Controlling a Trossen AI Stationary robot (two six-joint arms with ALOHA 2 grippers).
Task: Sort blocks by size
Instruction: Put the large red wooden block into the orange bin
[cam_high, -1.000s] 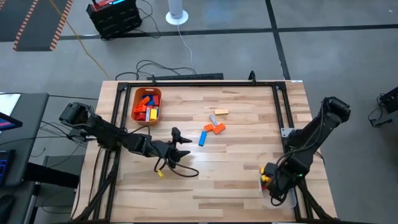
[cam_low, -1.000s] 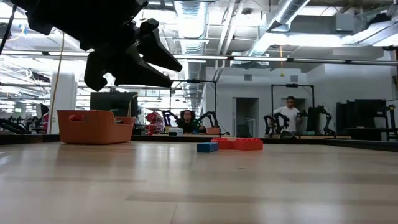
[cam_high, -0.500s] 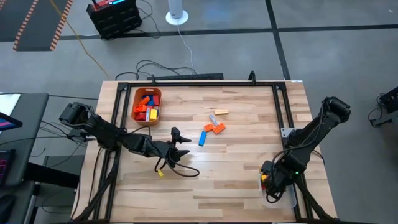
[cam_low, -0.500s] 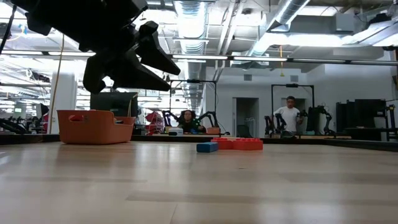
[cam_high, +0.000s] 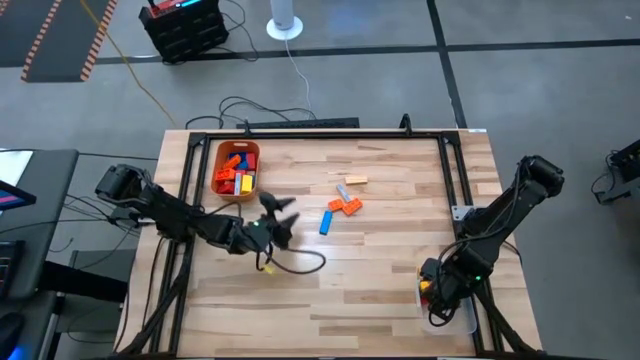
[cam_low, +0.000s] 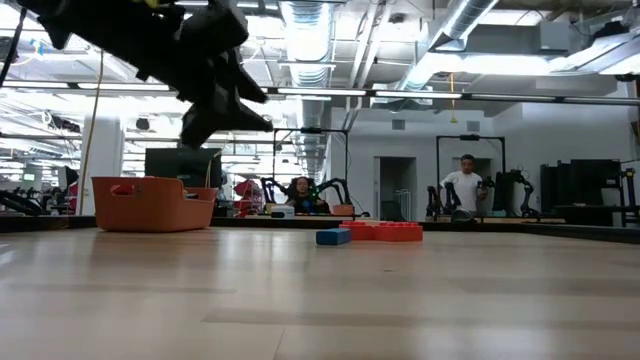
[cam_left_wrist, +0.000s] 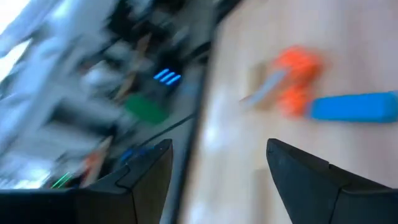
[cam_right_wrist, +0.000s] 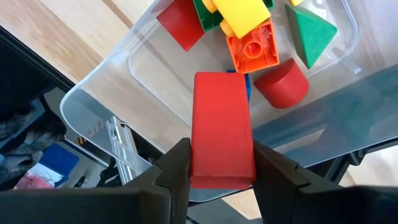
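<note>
My right gripper (cam_high: 431, 291) is at the table's near right corner, shut on a long red block (cam_right_wrist: 221, 127) above the clear tray (cam_right_wrist: 99, 102). The tray holds red, green, yellow and orange blocks (cam_right_wrist: 252, 46). My left gripper (cam_high: 279, 214) is open and empty above the table's left middle; it also shows in the low view (cam_low: 215, 85). A blue block (cam_high: 325, 222), orange blocks (cam_high: 346, 206) and a tan block (cam_high: 355, 181) lie flat on the table's middle. The left wrist view shows the blue block (cam_left_wrist: 354, 107) and the orange blocks (cam_left_wrist: 297, 78) ahead of the fingers. My right gripper pinches the red block's two long sides (cam_right_wrist: 198, 163) between its two fingers (cam_right_wrist: 176, 168), at the block's end nearest the wrist. The fingers come from above and lie along the block. The block is lifted clear and reaches past the fingertips over the tray.
An orange bin (cam_high: 235, 168) with several blocks stands at the far left; it shows in the low view (cam_low: 155, 203). A dark frame (cam_high: 450, 170) runs along the table's sides. A cable (cam_high: 295, 267) trails under the left arm. People stand in the room behind (cam_low: 462, 185).
My left gripper has swung toward the table's far edge and turned, its open fingers now pointing far-right toward the loose blocks; in the low view it has risen and tipped. My right gripper keeps the red block over the tray.
</note>
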